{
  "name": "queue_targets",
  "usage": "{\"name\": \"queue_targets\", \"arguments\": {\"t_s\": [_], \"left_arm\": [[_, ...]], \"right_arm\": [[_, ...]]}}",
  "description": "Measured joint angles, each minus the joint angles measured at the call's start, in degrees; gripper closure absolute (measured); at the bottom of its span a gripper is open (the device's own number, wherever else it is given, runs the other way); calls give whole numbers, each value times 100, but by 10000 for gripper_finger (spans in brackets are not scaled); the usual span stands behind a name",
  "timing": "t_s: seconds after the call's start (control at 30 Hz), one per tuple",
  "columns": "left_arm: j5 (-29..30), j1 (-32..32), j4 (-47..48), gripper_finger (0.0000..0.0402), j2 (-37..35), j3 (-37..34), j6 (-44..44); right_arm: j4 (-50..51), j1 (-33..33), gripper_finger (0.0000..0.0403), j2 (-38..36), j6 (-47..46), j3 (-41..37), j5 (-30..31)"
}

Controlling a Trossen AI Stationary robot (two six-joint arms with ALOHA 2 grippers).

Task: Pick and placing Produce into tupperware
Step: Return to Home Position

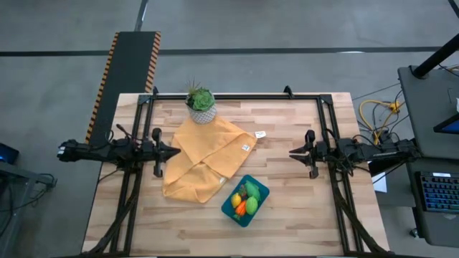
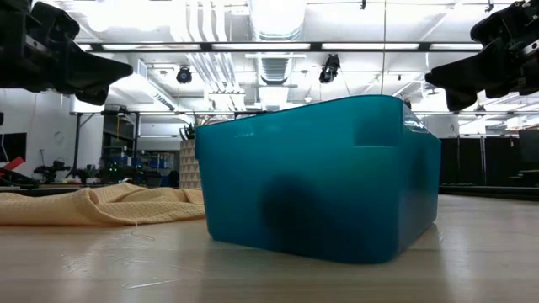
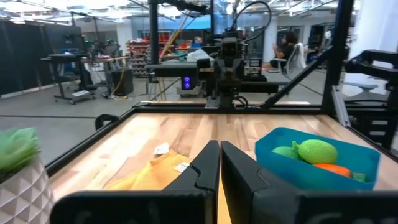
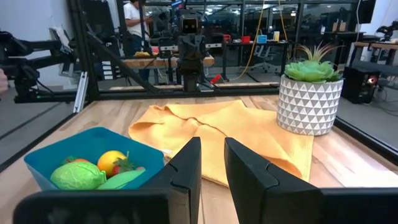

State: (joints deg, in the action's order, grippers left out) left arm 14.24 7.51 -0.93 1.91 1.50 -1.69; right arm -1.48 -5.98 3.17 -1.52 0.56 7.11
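Observation:
The teal-blue tupperware (image 1: 261,188) stands on the table near its near edge, just right of centre, and fills the low view (image 2: 320,185). The produce lies inside it: a green piece (image 3: 317,151), the orange carrot (image 3: 333,169), a yellow piece (image 4: 112,160) and another green one (image 4: 78,176). My left gripper (image 1: 174,150) hovers at the table's left side, above the cloth's left edge, shut and empty (image 3: 219,149). My right gripper (image 1: 292,152) hovers at the right side, pointing left, with a narrow gap between its fingers and nothing in it (image 4: 212,146).
A mustard-yellow cloth (image 1: 204,161) lies crumpled left of centre, reaching close to the tupperware. A potted green plant (image 1: 201,104) in a white patterned pot stands at the far edge. Black frame rails (image 1: 237,95) border the table. Bare wood (image 1: 301,115) shows between cloth and right arm.

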Motion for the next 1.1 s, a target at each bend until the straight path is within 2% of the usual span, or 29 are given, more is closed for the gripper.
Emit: {"name": "queue_targets", "arguments": {"t_s": [0.17, 0.4, 1.1], "left_arm": [[-338, 0, -14, 401, 2, -30, -7], [-479, 0, -142, 401, 43, -99, 318], [-503, -2, -128, 402, 151, -112, 439]], "right_arm": [[5, 0, 339, 7, 48, 0, -4], [8, 0, 339, 254, 52, 0, -4], [-96, 0, 339, 449, 28, 0, 44]]}}
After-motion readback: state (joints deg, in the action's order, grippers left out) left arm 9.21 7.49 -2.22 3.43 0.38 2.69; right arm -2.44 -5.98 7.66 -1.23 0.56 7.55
